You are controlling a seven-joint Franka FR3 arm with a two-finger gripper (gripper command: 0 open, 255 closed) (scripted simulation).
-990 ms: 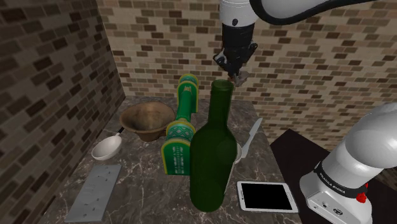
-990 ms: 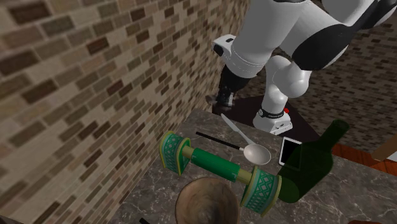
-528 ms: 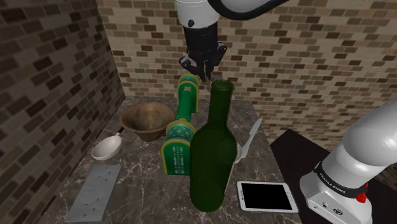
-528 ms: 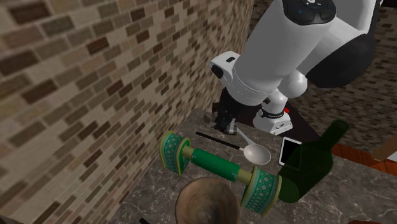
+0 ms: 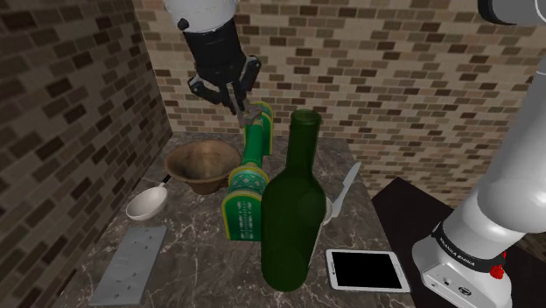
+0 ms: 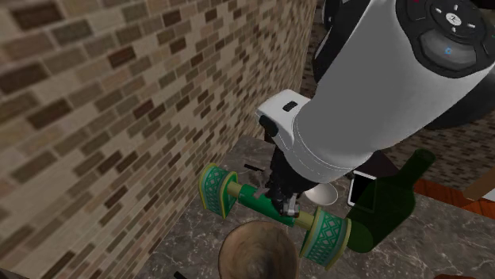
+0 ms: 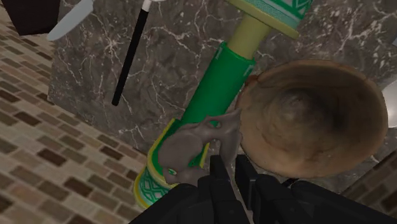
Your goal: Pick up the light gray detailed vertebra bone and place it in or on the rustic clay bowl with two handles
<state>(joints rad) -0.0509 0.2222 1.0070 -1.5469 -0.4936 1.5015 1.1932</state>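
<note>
My black gripper [image 5: 238, 103] hangs in the air, shut on the small grey knobbly vertebra [image 5: 252, 112]. It is just above the far end of a green dumbbell-shaped piece [image 5: 249, 171] and to the right of the brown two-handled bowl [image 5: 203, 150] in the shoulder view. In the wrist view the vertebra [image 7: 191, 149] is clasped at the fingertips of the gripper [image 7: 232, 162], and the bowl [image 7: 254, 95] lies open just beside it, with nothing in it. The second exterior view has the gripper [image 6: 285, 204] over the dumbbell's bar, a short way from the bowl [image 6: 238, 238].
A tall dark green bottle [image 5: 293, 206] stands near the front of the marble top. A white spoon [image 5: 147, 203] and a grey flat plate [image 5: 131, 262] lie left of the bowl. A tablet [image 5: 367, 269], a knife [image 7: 70, 22] and a black stick [image 7: 130, 54] lie nearby. Brick walls close off two sides.
The arm has swung to the shoulder view's left with the vertebra in its grip, from beyond the bottle to beside the bowl, and has come lower over the dumbbell.
</note>
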